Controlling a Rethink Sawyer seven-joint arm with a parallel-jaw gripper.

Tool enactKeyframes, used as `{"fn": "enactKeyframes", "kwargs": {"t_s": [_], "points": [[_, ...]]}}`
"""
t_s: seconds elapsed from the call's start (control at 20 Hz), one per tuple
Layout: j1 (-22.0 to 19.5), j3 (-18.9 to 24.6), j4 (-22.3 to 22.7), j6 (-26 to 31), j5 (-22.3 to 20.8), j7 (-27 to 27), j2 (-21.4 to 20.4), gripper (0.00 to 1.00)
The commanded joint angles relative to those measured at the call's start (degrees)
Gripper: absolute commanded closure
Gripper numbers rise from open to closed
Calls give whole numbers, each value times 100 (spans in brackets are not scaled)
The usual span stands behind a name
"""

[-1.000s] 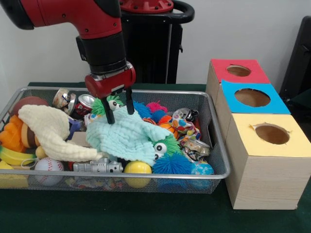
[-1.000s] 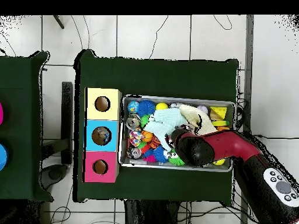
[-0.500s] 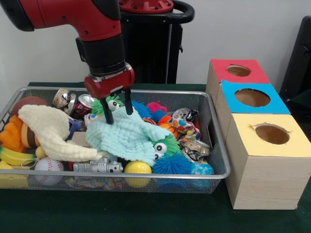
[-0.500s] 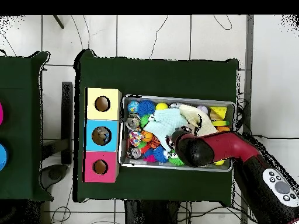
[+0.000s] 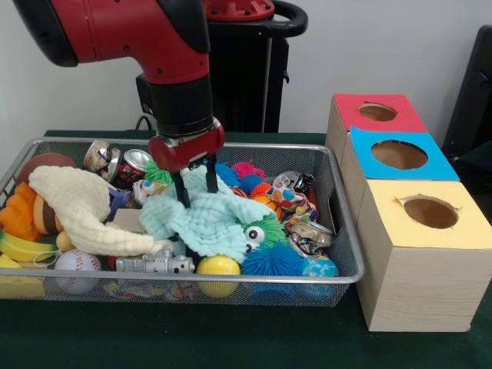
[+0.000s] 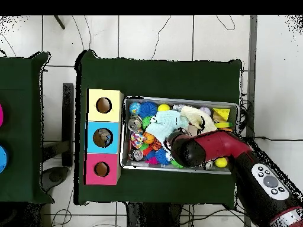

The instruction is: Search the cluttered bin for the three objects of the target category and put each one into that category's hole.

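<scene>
At the wire mesh bin's [image 5: 342, 254] near edge lie a white baseball [image 5: 75, 269] and a yellow ball [image 5: 217, 267]. Behind them, the gripper [image 5: 194, 183] presses spread fingers into the pale mint knitted cloth [image 5: 207, 219], grasping nothing. Far right stand wooden boxes with yellow [image 5: 430, 211], blue [image 5: 398, 154] and red [image 5: 377, 112] holed tops.

The Sawyer arm [image 5: 131, 31] is showing glossy red shells over a black cylindrical wrist; a red gripper [image 5: 196, 181] is carrying two thin black fingers [image 5: 184, 192]; grey round buttons are dotting the overhead link.
</scene>
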Motion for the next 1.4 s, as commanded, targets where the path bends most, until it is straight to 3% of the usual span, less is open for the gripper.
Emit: {"fn": "enactKeyframes", "kwargs": {"t_s": [0.05,0.6,0.75,1.0,1.15,1.4], "points": [[140,-467,-557,-537,-390,342,327,100],[134,-514,-579,-528,-332,215,307,100],[70,-456,-490,-508,-215,230,136,100],[-632,132,18,267,425,-714,-593,100],[-993,398,150,578,599,-1286,-840,100],[-1255,613,128,856,508,-1805,-1078,100]]}}
